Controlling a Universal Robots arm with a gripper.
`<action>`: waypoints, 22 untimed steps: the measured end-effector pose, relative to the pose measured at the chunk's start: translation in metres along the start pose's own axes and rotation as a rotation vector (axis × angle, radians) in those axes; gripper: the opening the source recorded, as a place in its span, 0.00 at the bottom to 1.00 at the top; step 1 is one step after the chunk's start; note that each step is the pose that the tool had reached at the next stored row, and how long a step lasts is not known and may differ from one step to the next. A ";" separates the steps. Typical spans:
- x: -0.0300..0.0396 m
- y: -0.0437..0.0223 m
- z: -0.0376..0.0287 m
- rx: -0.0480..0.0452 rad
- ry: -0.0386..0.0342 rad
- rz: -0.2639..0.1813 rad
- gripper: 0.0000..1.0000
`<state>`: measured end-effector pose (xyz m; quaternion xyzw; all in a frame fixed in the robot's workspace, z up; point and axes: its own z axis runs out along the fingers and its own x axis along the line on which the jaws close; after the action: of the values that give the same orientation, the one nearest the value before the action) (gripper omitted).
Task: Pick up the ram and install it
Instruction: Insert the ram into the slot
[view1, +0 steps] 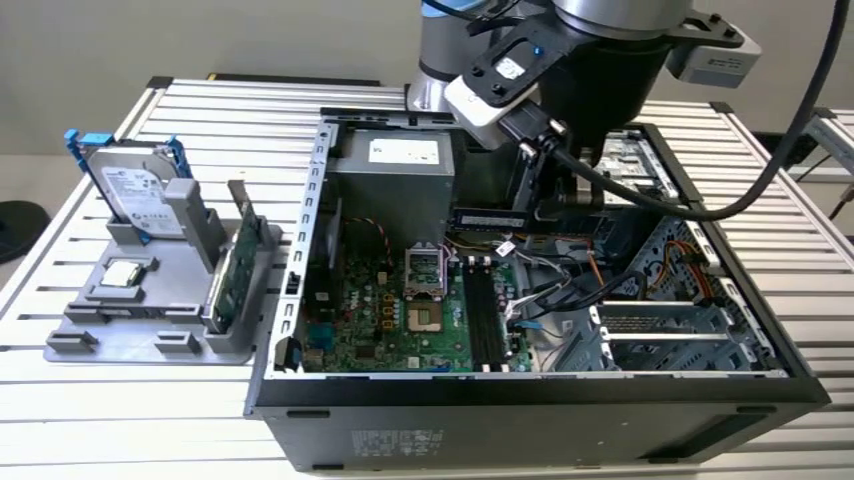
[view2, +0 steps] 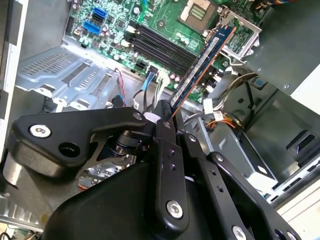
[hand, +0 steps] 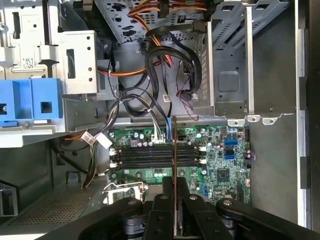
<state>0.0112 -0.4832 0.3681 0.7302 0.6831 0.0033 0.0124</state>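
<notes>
Two fingers (view2: 165, 150) of the gripper (view2: 169, 114) are clamped near the middle of the ram (view2: 202, 65); the stick juts out on both sides. Ram hangs in the air inside the open PC case (view1: 534, 410), over the motherboard (view1: 387, 320), not seated. In the first wrist view its thin edge crosses the memory slots (hand: 150, 156) at a right angle. In the exterior view it sits level above the slot ends nearer the grey power supply (view1: 394, 175), close to the CPU socket (view1: 424, 268). Further off, at the exterior view's left, a grey tray (view1: 134, 320) on the slatted table (view1: 134, 420) holds a hard drive (view1: 134, 185) with blue rails and a green expansion card (view1: 238, 265), both upright.
</notes>
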 end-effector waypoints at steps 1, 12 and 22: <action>0.0003 0.0001 0.0009 -0.0002 -0.0001 0.000 0.00; 0.0020 0.0006 0.0072 -0.0011 -0.0011 0.000 0.00; 0.0020 0.0005 0.0072 -0.0010 -0.0012 0.005 0.00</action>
<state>0.0120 -0.4813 0.3609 0.7319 0.6813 0.0032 0.0132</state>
